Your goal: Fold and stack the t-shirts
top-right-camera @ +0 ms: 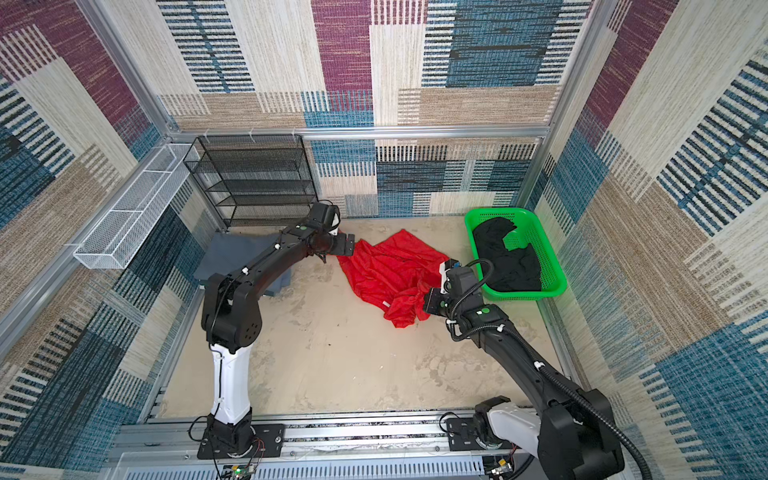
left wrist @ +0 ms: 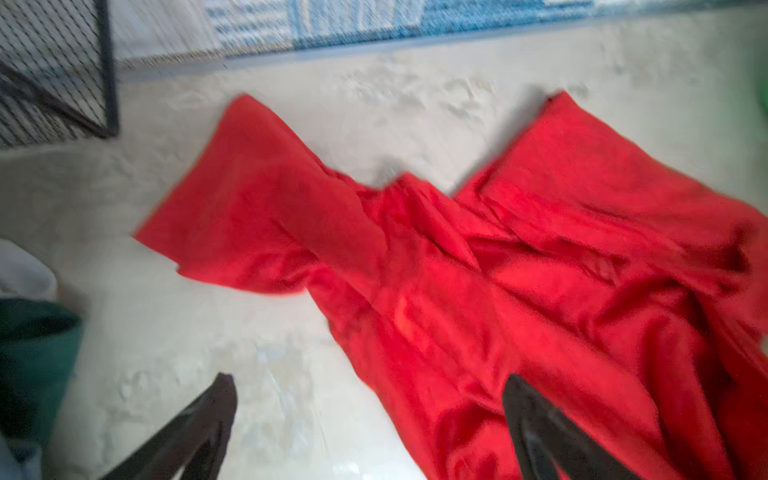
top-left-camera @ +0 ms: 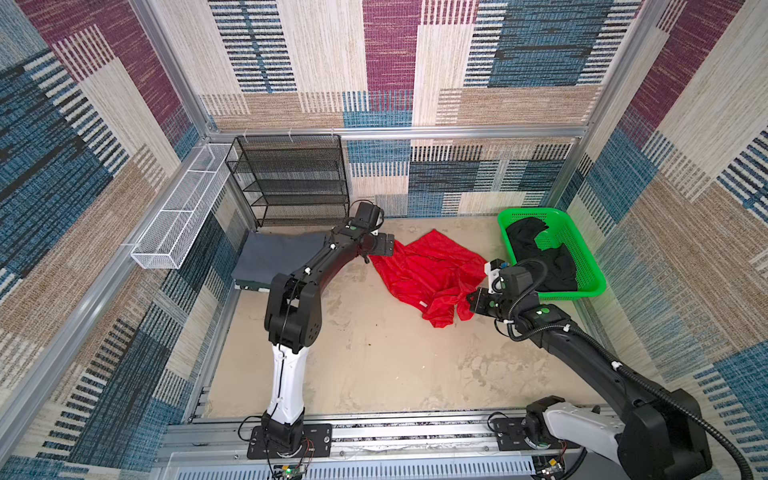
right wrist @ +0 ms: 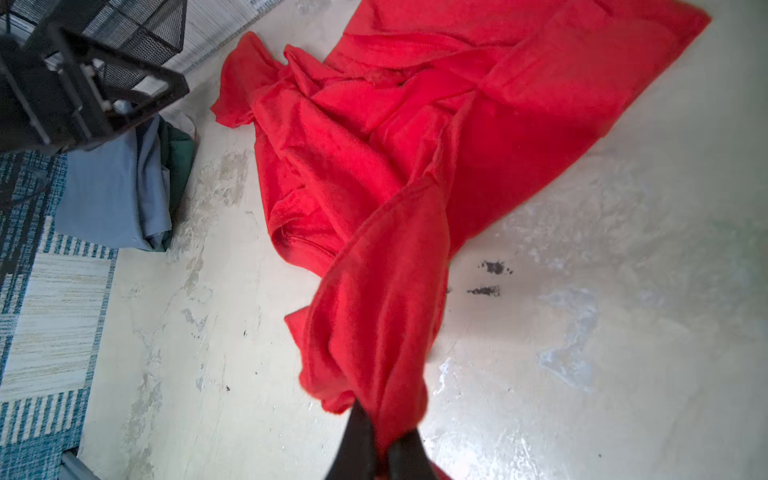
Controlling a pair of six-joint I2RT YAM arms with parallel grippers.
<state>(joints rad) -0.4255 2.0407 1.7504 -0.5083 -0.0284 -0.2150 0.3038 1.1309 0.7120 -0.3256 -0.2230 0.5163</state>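
Observation:
A crumpled red t-shirt (top-left-camera: pixel 428 270) (top-right-camera: pixel 390 274) lies spread on the table's middle. My right gripper (top-left-camera: pixel 471 303) (right wrist: pixel 382 419) is shut on a bunched corner of the shirt's near right end and lifts it off the table. My left gripper (top-left-camera: pixel 384 245) (left wrist: pixel 370 379) stands open over the shirt's far left edge and holds nothing. One of its fingers is above the red cloth (left wrist: pixel 498 270), the other above bare table. A folded grey t-shirt (top-left-camera: pixel 270 257) (right wrist: pixel 112 195) lies at the left. A black t-shirt (top-left-camera: pixel 544 257) sits in the green basket (top-left-camera: pixel 590 266).
A black mesh shelf rack (top-left-camera: pixel 295 178) stands against the back wall behind the grey shirt. A white wire basket (top-left-camera: pixel 183 216) hangs on the left wall. Dark green cloth (right wrist: pixel 183 153) shows under the grey shirt. Patterned walls enclose the table.

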